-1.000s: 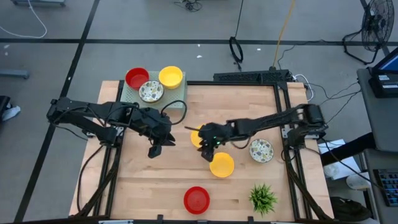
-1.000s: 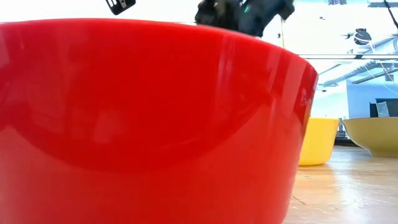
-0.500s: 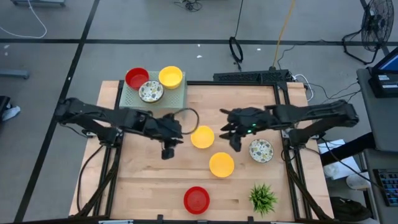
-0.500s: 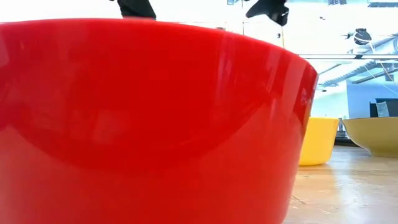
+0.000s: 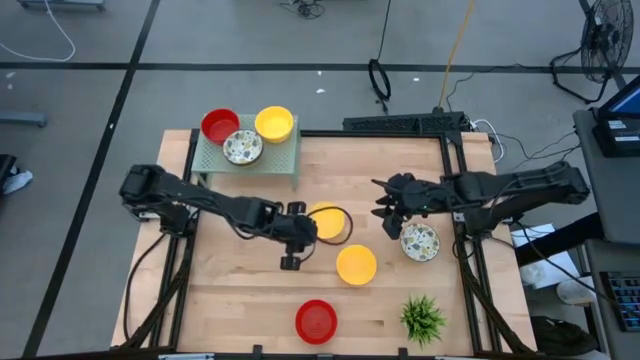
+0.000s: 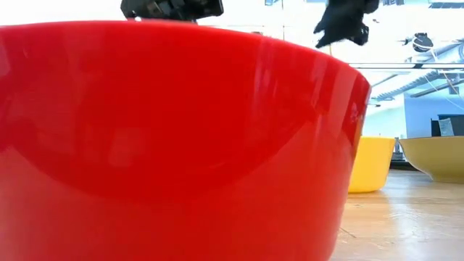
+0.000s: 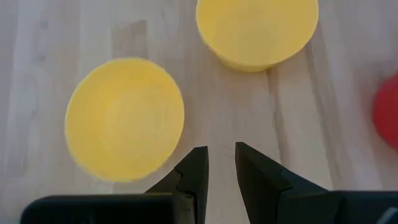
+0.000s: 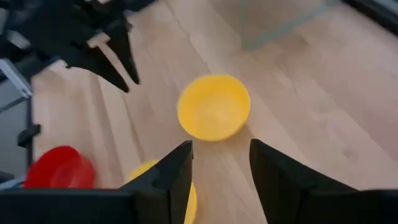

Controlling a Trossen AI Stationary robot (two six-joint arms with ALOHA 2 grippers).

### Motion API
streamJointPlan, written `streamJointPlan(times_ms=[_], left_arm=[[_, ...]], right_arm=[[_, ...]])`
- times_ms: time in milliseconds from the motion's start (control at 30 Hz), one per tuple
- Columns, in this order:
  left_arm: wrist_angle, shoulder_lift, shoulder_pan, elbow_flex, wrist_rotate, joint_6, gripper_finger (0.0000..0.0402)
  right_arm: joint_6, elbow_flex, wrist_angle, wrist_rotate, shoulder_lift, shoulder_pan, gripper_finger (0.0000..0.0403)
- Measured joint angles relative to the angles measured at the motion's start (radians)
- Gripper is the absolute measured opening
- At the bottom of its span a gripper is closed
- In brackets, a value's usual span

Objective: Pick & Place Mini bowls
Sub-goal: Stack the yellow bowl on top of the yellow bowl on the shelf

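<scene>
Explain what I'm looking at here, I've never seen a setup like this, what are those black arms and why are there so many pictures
These are four cameras on one robot with two dark arms at a wooden table. One camera looks straight down, one sits at table height, and one rides on each wrist.

From above, the left gripper hangs beside a yellow bowl mid-table. Its wrist camera shows its fingers slightly apart, holding nothing. The right gripper is near the patterned bowl; its fingers are spread and empty.

Also on the table are a second yellow bowl, a red bowl that fills the low camera's picture, and a small green plant. Three more bowls, red, patterned and yellow, sit together on a raised green stand at the far corner.
</scene>
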Motion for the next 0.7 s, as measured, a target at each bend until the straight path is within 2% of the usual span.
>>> streamJointPlan(times_ms=[233,467,700], left_arm=[[0.096,0.079,0.000,0.000,-0.004,0.137,0.0086],[0.217,0.174,0.011,0.000,-0.007,0.238,0.0086],[0.249,0.244,0.048,0.000,-0.121,0.233,0.0085]], right_arm=[[0.027,-0.115,0.006,-0.003,-0.059,0.000,0.0146],[0.042,-0.154,0.005,-0.003,-0.137,0.000,0.0144],[0.042,-0.154,0.015,-0.003,-0.189,0.000,0.0144]])
